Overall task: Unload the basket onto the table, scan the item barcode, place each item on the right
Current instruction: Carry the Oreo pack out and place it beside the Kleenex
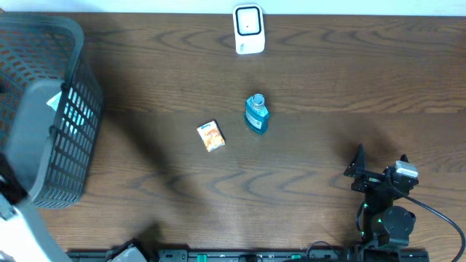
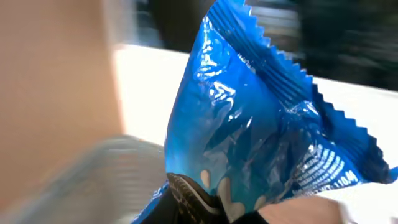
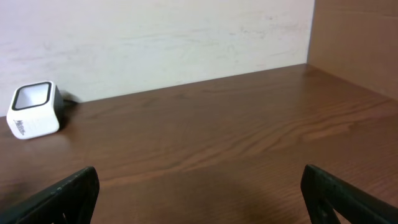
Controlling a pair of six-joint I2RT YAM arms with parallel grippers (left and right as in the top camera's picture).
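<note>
One scanner [image 1: 248,29], bottle [image 1: 256,114]; maybe two packets [image 1: 211,135] [image 2: 261,137]

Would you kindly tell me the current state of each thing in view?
Left claw: shut on the blue packet.
Blue packet: gripped across its body.
Right claw: open, empty.
Orange packet: lying flat, untouched.
Blue bottle: on the table, untouched.
Scanner: nothing at its window.
Basket: at the table's left end.
</note>
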